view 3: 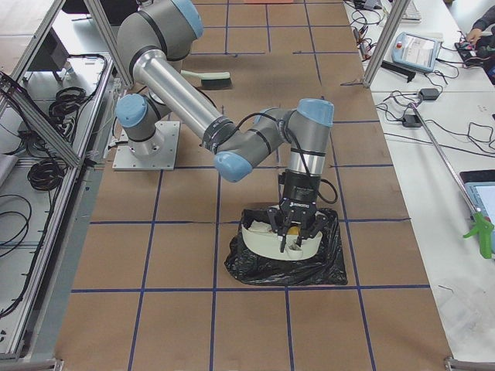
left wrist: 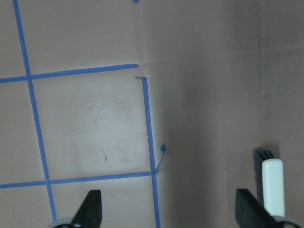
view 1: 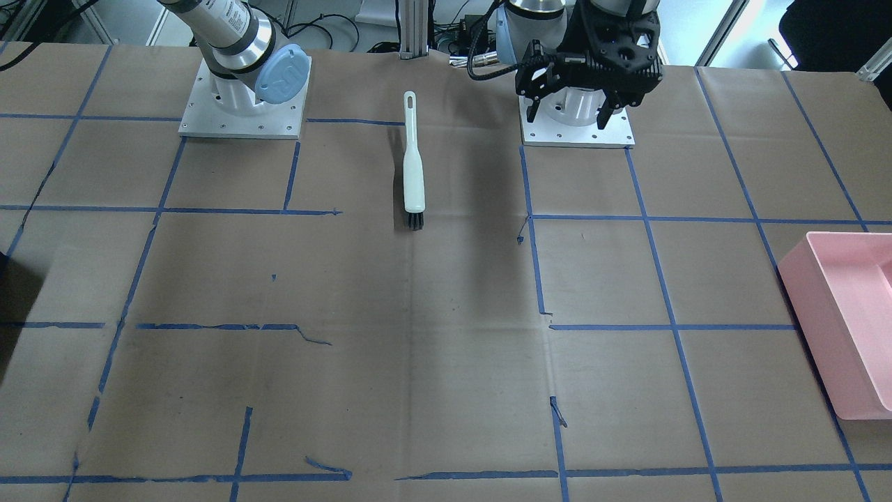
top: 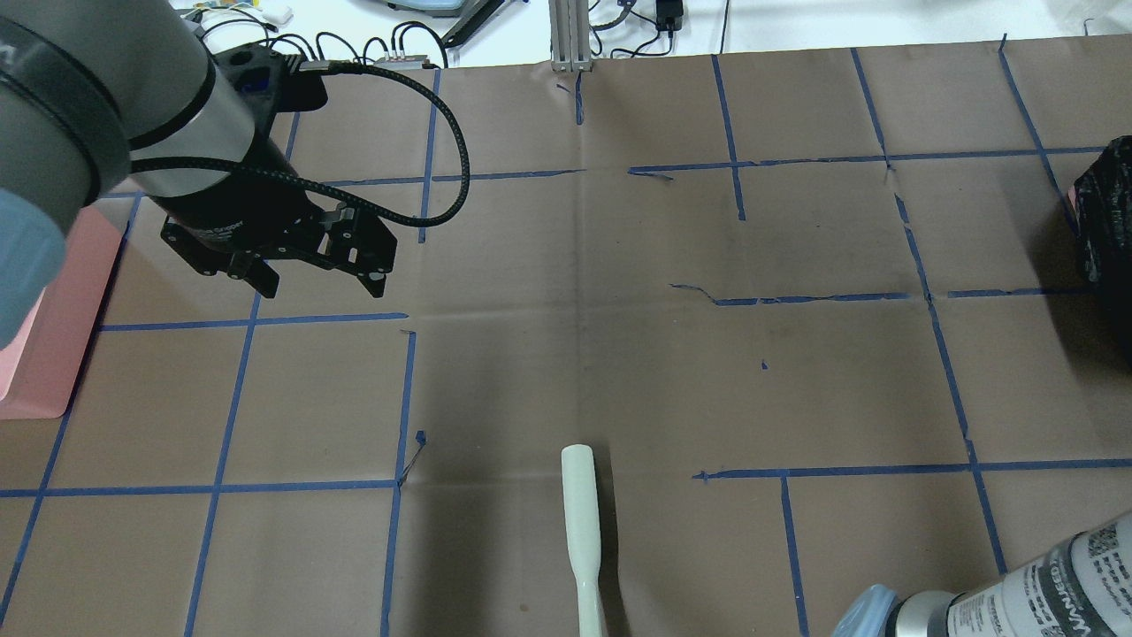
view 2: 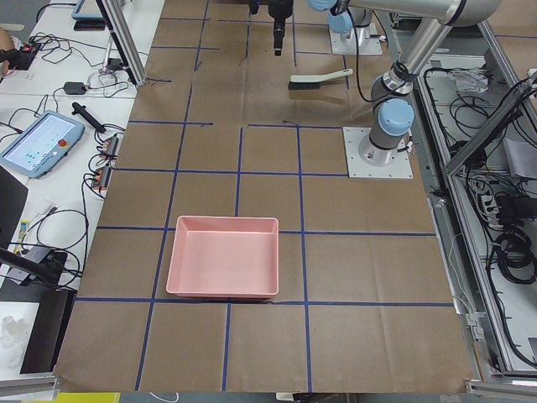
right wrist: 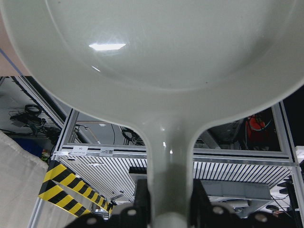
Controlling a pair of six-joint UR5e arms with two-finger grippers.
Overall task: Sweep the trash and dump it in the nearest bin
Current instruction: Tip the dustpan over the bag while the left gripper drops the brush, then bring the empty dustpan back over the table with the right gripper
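Dustpan [right wrist: 152,57] fills the right wrist view, its handle clamped between the fingers of the right gripper [right wrist: 170,204]; to dump well, I judge it should tip steeply while held low in the mouth of the black bag [view 3: 317,263], so nothing bounces out. Overhead, from the left: pink bin [top: 53,336]; left gripper [top: 320,285] spread wide and empty above the table [top: 672,372]; brush [top: 581,513] lying flat; only the right-side view shows the pan over the bag, with what is likely the potato [view 3: 290,229], a yellowish lump, in it; bread I cannot make out.
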